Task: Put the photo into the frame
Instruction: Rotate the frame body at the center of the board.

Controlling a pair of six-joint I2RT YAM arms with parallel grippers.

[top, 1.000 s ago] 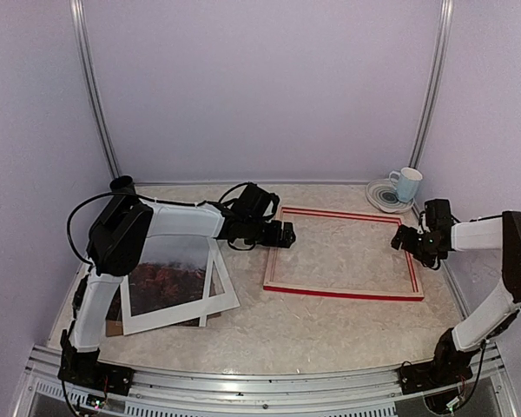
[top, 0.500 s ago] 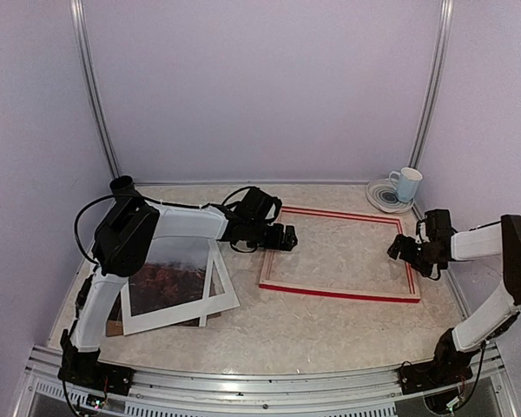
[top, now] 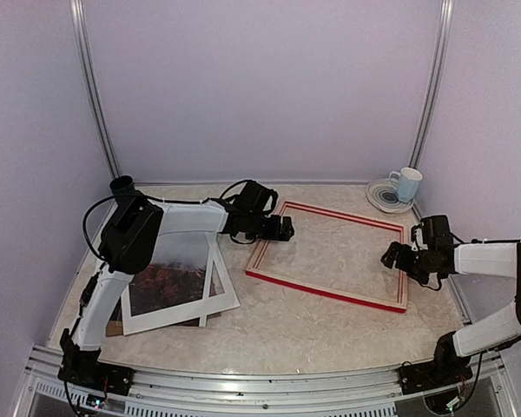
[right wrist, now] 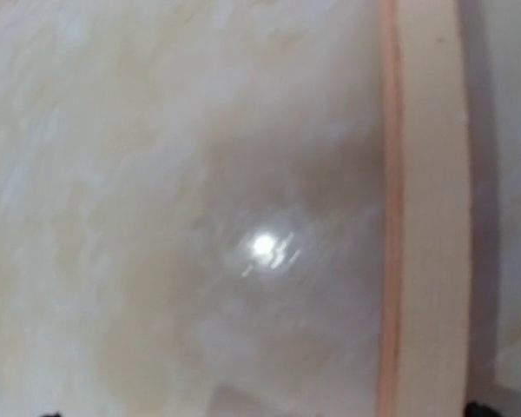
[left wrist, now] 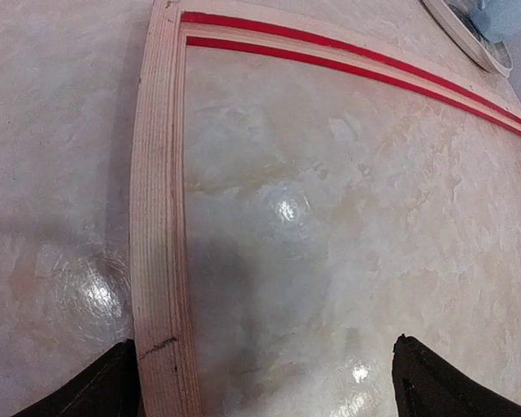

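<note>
The left arm (top: 135,234) lay across the photo (top: 169,269) and hid its upper part, and the white mat (top: 224,300) covered its edges. Of the brown board (top: 113,327) beneath, only a corner peeked out. In the left wrist view the frame (left wrist: 159,217) ran off the bottom and right edges, with the saucer (left wrist: 469,39) and cup (left wrist: 508,13) clipped at the top corner. The right wrist view was soft and smeared — the right pincer (top: 398,258) showed there only as dark specks at the bottom edge. Whether it or the left pincer (top: 284,230) touched the frame, I couldn't tell.
</note>
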